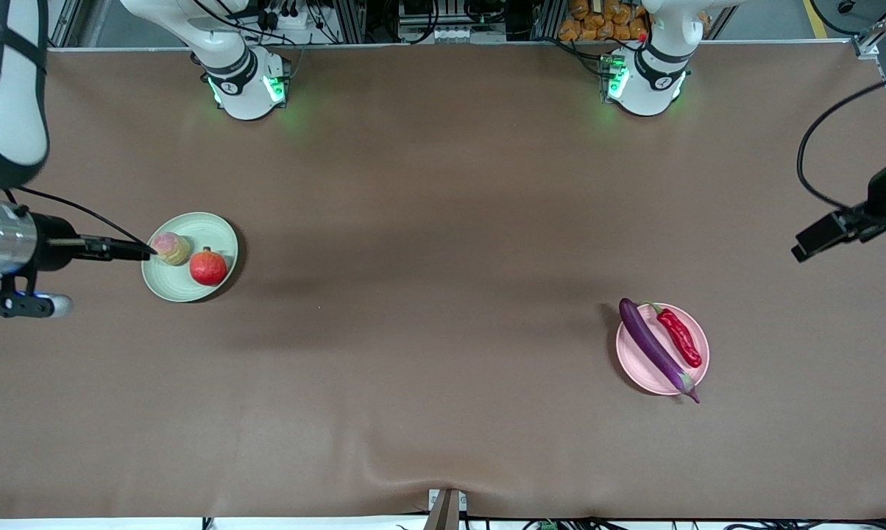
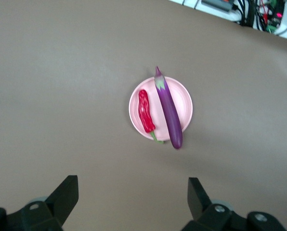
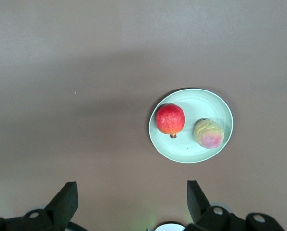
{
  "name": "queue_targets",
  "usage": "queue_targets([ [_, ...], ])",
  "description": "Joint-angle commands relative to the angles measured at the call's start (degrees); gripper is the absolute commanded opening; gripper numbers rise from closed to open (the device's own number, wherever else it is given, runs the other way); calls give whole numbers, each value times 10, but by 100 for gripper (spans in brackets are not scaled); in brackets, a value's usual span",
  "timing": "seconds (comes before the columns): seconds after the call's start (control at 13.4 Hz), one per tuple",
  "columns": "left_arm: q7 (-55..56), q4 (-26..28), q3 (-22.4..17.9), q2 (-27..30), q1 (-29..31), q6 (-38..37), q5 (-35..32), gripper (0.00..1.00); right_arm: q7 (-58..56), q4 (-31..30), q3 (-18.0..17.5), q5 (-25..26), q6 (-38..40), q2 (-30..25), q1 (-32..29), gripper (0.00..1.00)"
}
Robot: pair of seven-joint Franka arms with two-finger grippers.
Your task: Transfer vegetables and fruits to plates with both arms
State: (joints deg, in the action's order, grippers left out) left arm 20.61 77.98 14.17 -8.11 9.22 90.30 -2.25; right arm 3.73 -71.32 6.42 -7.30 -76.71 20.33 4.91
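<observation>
The pale green plate (image 1: 200, 224) lies toward the right arm's end of the table and holds the peach (image 1: 171, 248) and the pomegranate (image 1: 208, 267) side by side. The pink plate (image 1: 633, 352) lies toward the left arm's end, nearer the front camera, and holds the purple eggplant (image 1: 656, 347) and the red chili (image 1: 680, 336). My right gripper (image 3: 131, 192) is open and empty, high over the table beside the green plate (image 3: 201, 101). My left gripper (image 2: 134, 192) is open and empty, high over the table near the pink plate (image 2: 182, 103).
A brown cloth (image 1: 428, 309) covers the whole table. The right arm's base (image 1: 246, 85) and the left arm's base (image 1: 645, 81) stand along the edge farthest from the front camera. The cloth has a crease (image 1: 443, 471) at the near edge.
</observation>
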Motion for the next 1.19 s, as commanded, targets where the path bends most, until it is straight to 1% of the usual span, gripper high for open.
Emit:
queue_targets([
  [0.0,-35,48,-11,55,-13,-21,17,100,-2,46,-9,12,40,-2,-1,100],
  [0.15,-47,93,-61,89,-57,-21,30,100,-15,41,-22,15,56,-39,-24,100],
  [0.22,-50,112,-76,106,-72,-21,35,100,-19,36,-34,14,59,-55,-41,100],
  [0.37,-50,141,-79,134,-83,-21,36,100,-20,4,-54,14,49,-96,-62,100],
  [0.52,-50,163,-87,155,-100,-22,36,100,-21,-36,-54,15,36,-117,-65,100],
  [0.6,-50,170,-104,162,-113,-28,36,100,-21,-58,-54,16,24,-134,-64,100],
  [0.67,-50,177,-110,170,-118,-32,36,100,-24,-78,-55,16,10,-150,-63,100],
  [0.82,-51,191,-111,178,-118,-32,36,100,-37,-122,-56,18,-21,-185,-60,100],
  [0.89,-52,191,-112,180,-119,-32,36,100,-50,-155,-56,18,-43,-210,-59,100],
  [0.97,-52,190,-112,180,-119,-32,36,100,-67,-176,-55,18,-58,-221,-59,100],
  [1.12,-52,185,-109,180,-113,-32,36,100,-101,-145,-54,28,-56,-207,-59,100],
])
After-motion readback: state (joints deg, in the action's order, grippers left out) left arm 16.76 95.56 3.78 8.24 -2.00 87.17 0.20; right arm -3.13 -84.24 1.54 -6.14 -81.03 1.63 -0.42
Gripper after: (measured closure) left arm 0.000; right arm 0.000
